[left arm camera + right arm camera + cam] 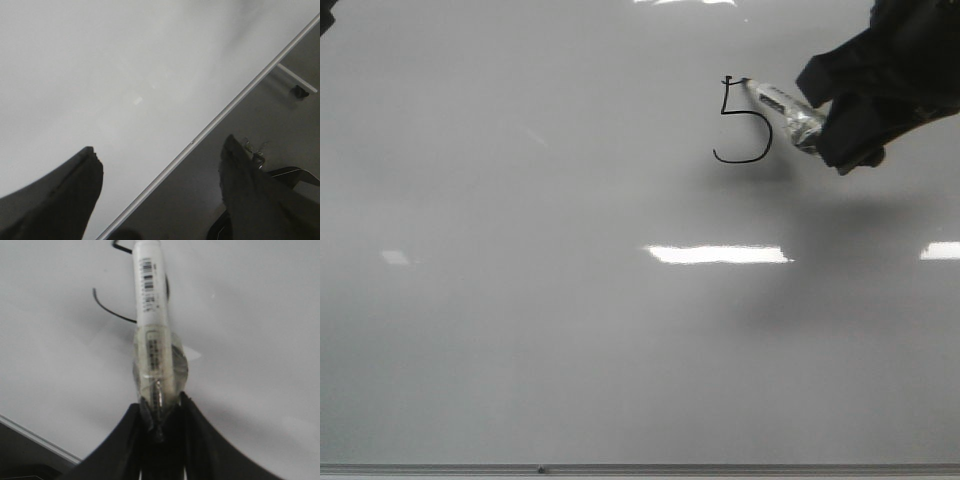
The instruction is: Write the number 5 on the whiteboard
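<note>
Right fingers [160,415] clenched on marker [150,300] | tip at number 5 [745,122] | left fingers [75,185] spread wide, holding nothing

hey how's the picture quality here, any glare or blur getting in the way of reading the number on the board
Front view: bright glare patches on the whiteboard sit below the number 5, which stays legible; a soft shadow falls under the right gripper. Right wrist view: the marker hides most strokes. Left wrist view: hazy, no writing visible.
</note>
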